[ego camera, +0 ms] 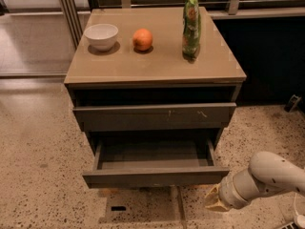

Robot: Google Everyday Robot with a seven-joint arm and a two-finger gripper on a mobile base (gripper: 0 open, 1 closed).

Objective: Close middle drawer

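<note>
The worktop (pixel 157 63) carried a white bowl (pixel 101 35), an orange (pixel 142 39) and a green bag (pixel 191 25); the hand (pixel 213 202) hovered near the floor (pixel 38 175).

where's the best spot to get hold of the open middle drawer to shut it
The middle drawer front panel's centre, approached from the front: it is plain, handle-less and pulled out, so a flat push likely beats a pinch. The gripper sits low by its right corner.
</note>
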